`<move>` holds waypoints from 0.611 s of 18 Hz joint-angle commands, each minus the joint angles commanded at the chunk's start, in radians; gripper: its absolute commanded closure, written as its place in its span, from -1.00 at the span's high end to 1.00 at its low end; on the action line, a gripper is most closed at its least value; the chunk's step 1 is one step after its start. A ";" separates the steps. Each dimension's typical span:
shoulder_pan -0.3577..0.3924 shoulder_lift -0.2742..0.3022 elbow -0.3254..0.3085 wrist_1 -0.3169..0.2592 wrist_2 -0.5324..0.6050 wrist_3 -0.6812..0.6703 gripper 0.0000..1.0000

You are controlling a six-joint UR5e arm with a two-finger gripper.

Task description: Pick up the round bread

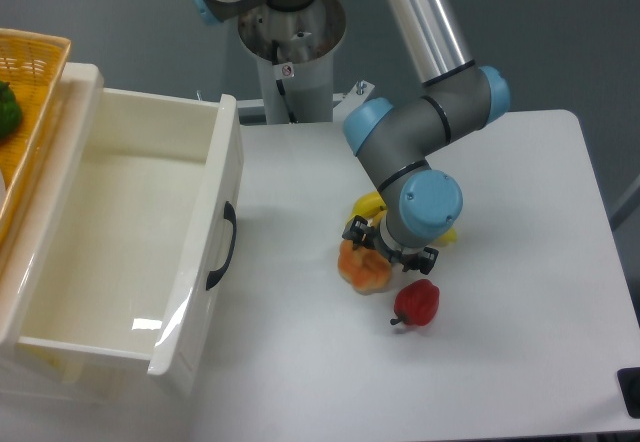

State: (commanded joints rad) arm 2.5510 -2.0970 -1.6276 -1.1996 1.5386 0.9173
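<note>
The jaws (pixel 381 253) sit low on the bread (pixel 362 265), still open, just beside the pepper (pixel 417 302) and banana (pixel 372 205). A shallow grip on that lumpy crust may slip during lifting.

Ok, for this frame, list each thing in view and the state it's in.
round bread: on the table, under the gripper
gripper: down over the bread; still open
red bell pepper: lying free
banana: mostly hidden behind the arm
white bin: nothing visible inside
</note>
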 joint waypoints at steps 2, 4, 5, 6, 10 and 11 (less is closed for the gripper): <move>-0.002 0.003 0.000 0.000 0.000 -0.009 -0.14; -0.002 0.005 0.000 -0.002 0.000 -0.009 -0.23; -0.003 0.008 0.000 -0.002 0.000 -0.012 -0.49; -0.005 0.009 0.000 -0.002 0.000 -0.015 -0.72; -0.009 0.011 0.002 -0.003 0.000 -0.038 -1.00; -0.011 0.011 0.002 -0.002 -0.002 -0.043 -1.00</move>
State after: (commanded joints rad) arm 2.5403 -2.0862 -1.6260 -1.2011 1.5371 0.8744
